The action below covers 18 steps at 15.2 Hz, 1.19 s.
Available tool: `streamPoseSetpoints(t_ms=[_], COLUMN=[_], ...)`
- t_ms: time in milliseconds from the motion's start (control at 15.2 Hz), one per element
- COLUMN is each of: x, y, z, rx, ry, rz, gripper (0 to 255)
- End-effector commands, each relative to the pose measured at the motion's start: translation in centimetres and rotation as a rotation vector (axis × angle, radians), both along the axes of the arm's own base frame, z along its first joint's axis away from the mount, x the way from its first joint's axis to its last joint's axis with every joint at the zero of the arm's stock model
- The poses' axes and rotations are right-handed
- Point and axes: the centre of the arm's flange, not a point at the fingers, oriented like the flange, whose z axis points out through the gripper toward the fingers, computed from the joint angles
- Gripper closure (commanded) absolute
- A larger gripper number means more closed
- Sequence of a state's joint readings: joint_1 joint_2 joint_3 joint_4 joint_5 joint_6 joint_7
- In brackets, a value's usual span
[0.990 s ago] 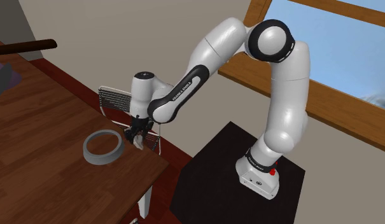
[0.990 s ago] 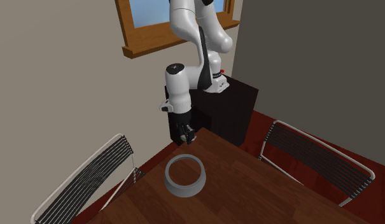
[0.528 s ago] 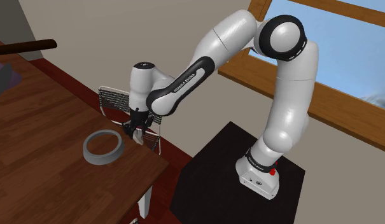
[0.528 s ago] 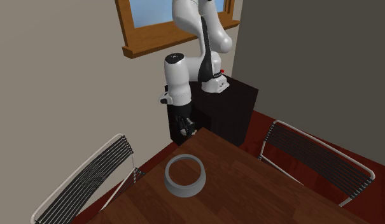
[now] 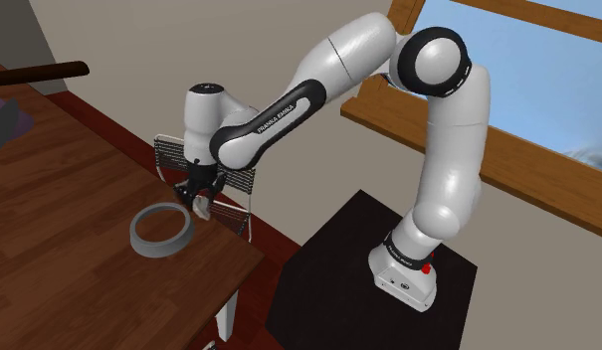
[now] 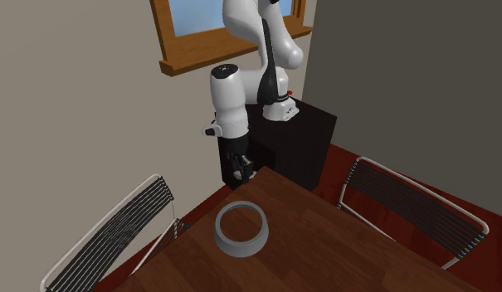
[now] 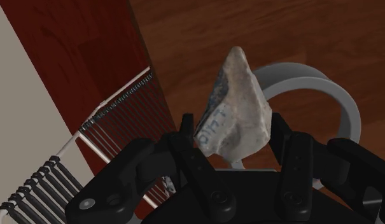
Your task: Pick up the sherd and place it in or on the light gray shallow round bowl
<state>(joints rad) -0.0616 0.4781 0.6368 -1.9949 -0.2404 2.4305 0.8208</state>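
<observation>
We counted one sherd [image 7: 238, 111], a pale, rough piece with bluish marks on one face, and it sat clamped between the two black fingers of the gripper [image 7: 232, 127], one finger pressed on either side of it. In the shoulder view the gripper [image 5: 199, 199] hung above the brown wooden table [image 5: 70, 249], with the sherd [image 5: 201, 208] raised clear of the wood and close to the near rim of the bowl [image 5: 149, 244]. There was one bowl, a light grey, shallow round ring, standing upright on the table. In the wrist view its rim [image 7: 340, 105] curved out from behind the sherd.

In the second exterior view the gripper [image 6: 239, 172] pointed down near the table's far corner [image 6: 340, 257], beyond the bowl [image 6: 241, 247] and apart from it. We made out two wire-backed chairs there, one [image 6: 116, 232] at that view's left and one [image 6: 415, 207] at its right. A single white arm rose from one black stand [image 6: 311, 133], and one wood-framed window [image 6: 199, 58] was set in the wall behind it.
</observation>
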Motion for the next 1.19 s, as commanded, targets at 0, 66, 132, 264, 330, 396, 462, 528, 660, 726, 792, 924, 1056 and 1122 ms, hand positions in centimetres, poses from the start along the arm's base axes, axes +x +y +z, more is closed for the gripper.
streamPoseSetpoints(t_ms=[0,66,132,264,330,396,462,528,660,726,792,924,1056,1122], x=[1.8,2.8,3.7,5.5,6.4,7.4,8.3,8.7,8.7,8.7,8.7,8.7,8.7,8.7], y=[1.9,2.8,3.7,5.6,6.6,7.5,8.5,8.9,8.9,8.9,8.9,8.9,8.9,8.9], z=[-0.1,-0.1,-0.1,0.0,0.0,0.0,0.1,0.1,-1.0,-1.5,-2.0,-3.1,-4.2,-4.7], rx=[-0.001,-0.001,-0.001,-0.001,-0.001,-0.001,-0.001,-0.002,-0.002,-0.002,-0.002,-0.002,-0.002,-0.002], ry=[0.0,0.0,0.0,0.0,0.0,0.0,0.0,0.0,0.0,0.0,0.0,0.0,0.0,0.0], rz=[-0.001,-0.001,-0.001,-0.001,-0.001,-0.001,-0.001,-0.001,-0.001,-0.001,-0.001,-0.001,-0.001,-0.001], gripper=[255,255,255,255,255,255,255,255,255,255,255,255,255,255])
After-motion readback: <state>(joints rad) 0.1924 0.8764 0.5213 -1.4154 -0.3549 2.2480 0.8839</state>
